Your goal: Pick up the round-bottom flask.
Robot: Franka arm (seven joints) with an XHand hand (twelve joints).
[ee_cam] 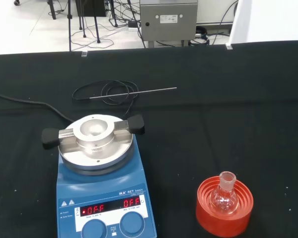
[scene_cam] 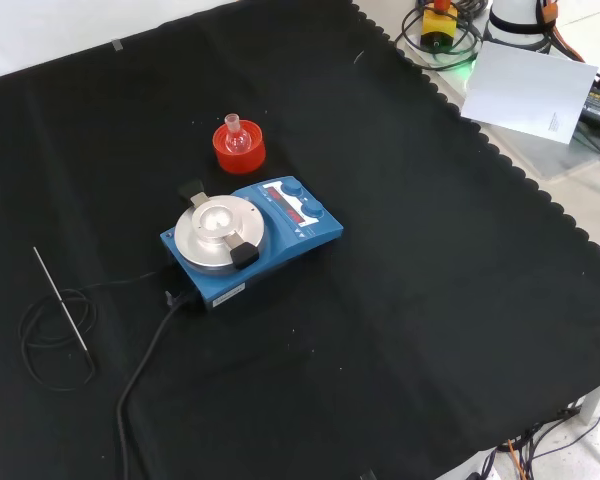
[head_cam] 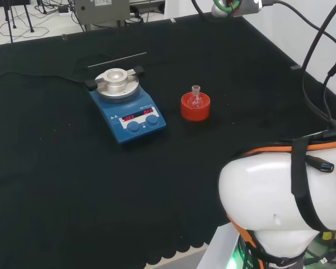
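A: Looking at the tabletop (head_cam: 56,185) first: black cloth, blue stirrer plate (head_cam: 127,103) the biggest item, parked off to one side of the target.

B: Flask?

A: Round-bottom flask (ee_cam: 223,194) sits upright in its red ribbed stand (ee_cam: 223,218), neck up. I'd say the stand's there because a round base would roll.

B: Hand state?

A: Can't tell from my feeds. Thin metal rod (ee_cam: 133,92) and coiled cable (scene_cam: 55,335) lie well apart from the flask.

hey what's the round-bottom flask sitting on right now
The round-bottom flask stands upright in a red ribbed ring stand on the black cloth, beside the blue hotplate. Its neck and bulb show; the flask's underside is hidden inside the ring.
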